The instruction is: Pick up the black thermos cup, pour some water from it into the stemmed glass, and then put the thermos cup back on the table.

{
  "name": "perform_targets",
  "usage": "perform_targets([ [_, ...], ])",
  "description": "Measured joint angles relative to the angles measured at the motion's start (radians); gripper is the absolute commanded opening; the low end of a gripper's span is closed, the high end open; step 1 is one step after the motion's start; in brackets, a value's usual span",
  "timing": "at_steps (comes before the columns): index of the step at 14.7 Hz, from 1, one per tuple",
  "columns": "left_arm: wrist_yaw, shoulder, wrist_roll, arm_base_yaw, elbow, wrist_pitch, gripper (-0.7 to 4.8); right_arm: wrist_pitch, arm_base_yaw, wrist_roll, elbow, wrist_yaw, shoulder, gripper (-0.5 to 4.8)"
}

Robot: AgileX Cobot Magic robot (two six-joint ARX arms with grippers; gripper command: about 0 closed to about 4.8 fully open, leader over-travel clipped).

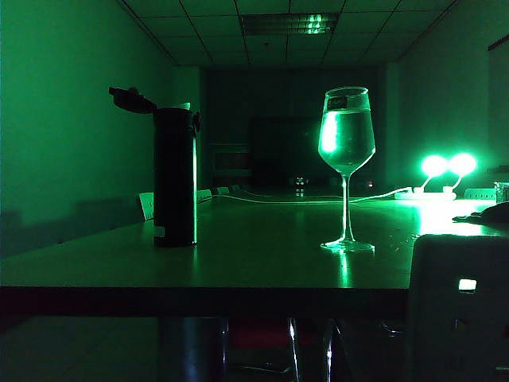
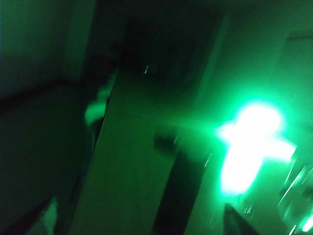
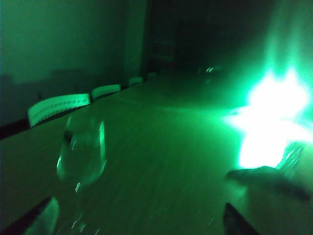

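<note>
Both left tool (image 2: 142,221) and right tool (image 3: 138,220) hang spread above glossy table (image 1: 238,267).

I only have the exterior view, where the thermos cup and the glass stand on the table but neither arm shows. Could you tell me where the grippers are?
Observer: The right gripper shows in its wrist view, open wide and empty, with the stemmed glass ahead of it, untouched.
Operator: Thank you. And the left one?
Observer: The left gripper is open and empty too. Its wrist view is blurred, and the dark upright shape ahead of it may be the black thermos cup.
</note>
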Motion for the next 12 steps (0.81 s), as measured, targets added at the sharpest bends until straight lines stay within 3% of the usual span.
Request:
perform_targets([
  [6,0.045,0.339,0.048,0.0,0.312,-0.009,4.7,0.018,0.0,-0.006,0.389,-0.004,0.37,4.73],
  [8,0.087,0.503,0.044,-0.003,0.38,0.017,4.71,0.026,0.0,0.05,0.476,-0.059,0.507,4.73],
  [10,0.095,0.681,0.043,-0.095,0.381,0.102,4.79,0.073,0.001,0.108,0.503,-0.078,0.612,4.73],
  [12,0.007,0.851,0.049,-0.237,0.381,0.193,4.79,0.251,0.034,0.116,0.506,-0.094,0.743,4.74],
])
